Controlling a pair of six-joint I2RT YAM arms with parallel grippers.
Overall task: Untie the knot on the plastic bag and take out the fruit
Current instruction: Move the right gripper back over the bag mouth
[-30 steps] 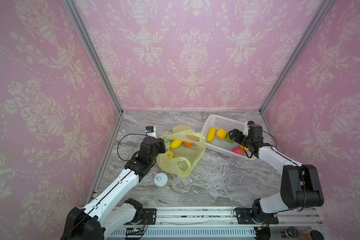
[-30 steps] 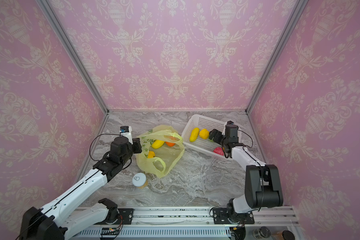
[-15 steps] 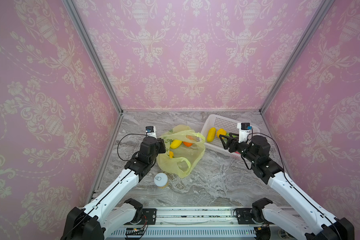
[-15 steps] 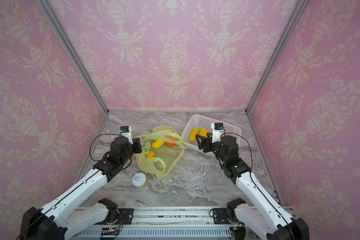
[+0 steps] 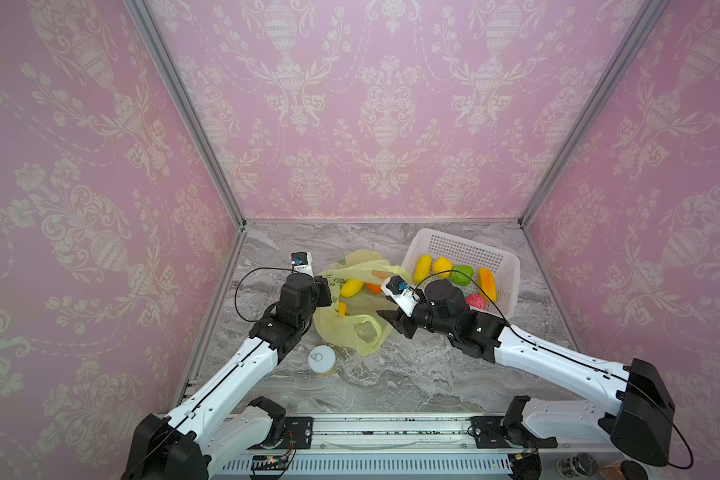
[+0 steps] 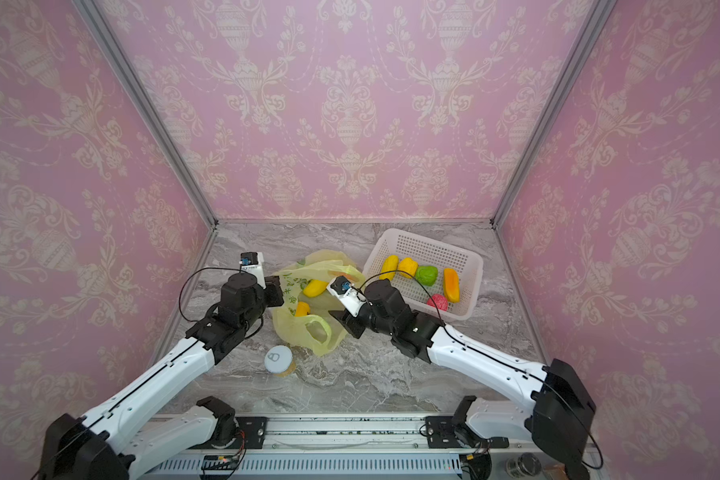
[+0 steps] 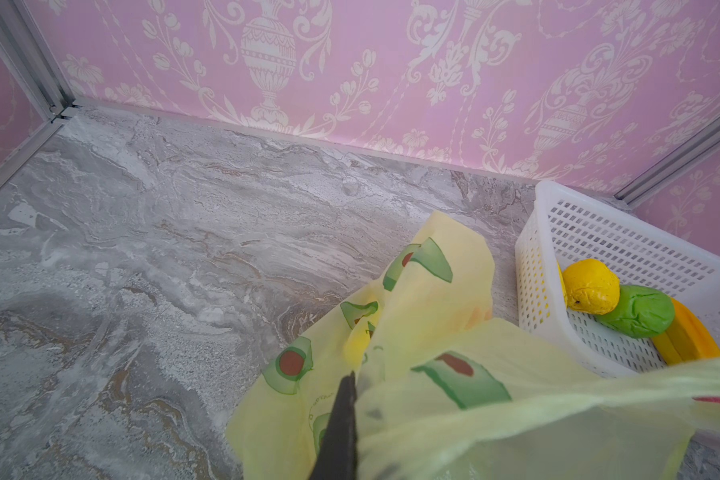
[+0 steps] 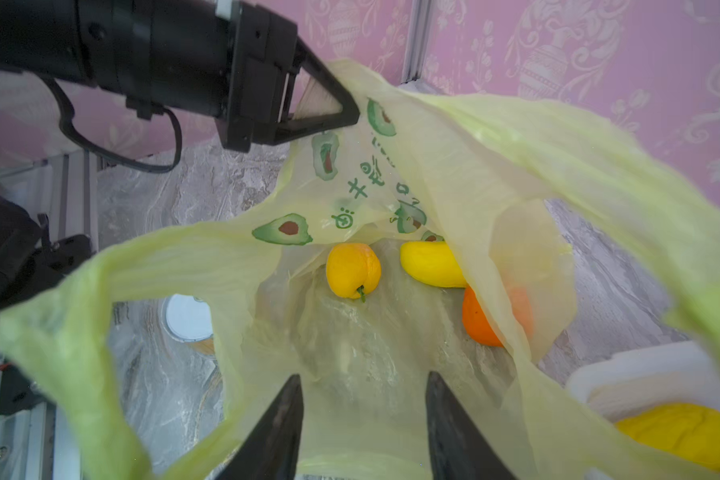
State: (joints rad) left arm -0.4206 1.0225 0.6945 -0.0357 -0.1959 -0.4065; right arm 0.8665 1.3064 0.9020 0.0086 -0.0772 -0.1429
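The yellow-green plastic bag (image 5: pixel 352 324) (image 6: pixel 304 328) lies open on the marble floor, one handle loop (image 5: pixel 364 330) slack toward the front. No knot is in view. My left gripper (image 5: pixel 327 286) (image 7: pixel 352 376) is shut on the bag's left rim and holds it up. My right gripper (image 5: pixel 391 322) (image 8: pixel 364 376) is open at the bag's right side, and nothing lies between its fingers. Three fruit sit inside: a yellow-orange one (image 8: pixel 352 270), a yellow one (image 8: pixel 431 264) and an orange one (image 8: pixel 481 316).
A white perforated basket (image 5: pixel 462 245) stands at the back right and holds several fruit: yellow, green, orange and pink-red. A round can with a white pull-tab lid (image 5: pixel 321 360) stands in front of the bag, near my left arm.
My right arm has swung left from the basket to the bag's mouth, and its jaws have narrowed. The left gripper and the bag have stayed put.
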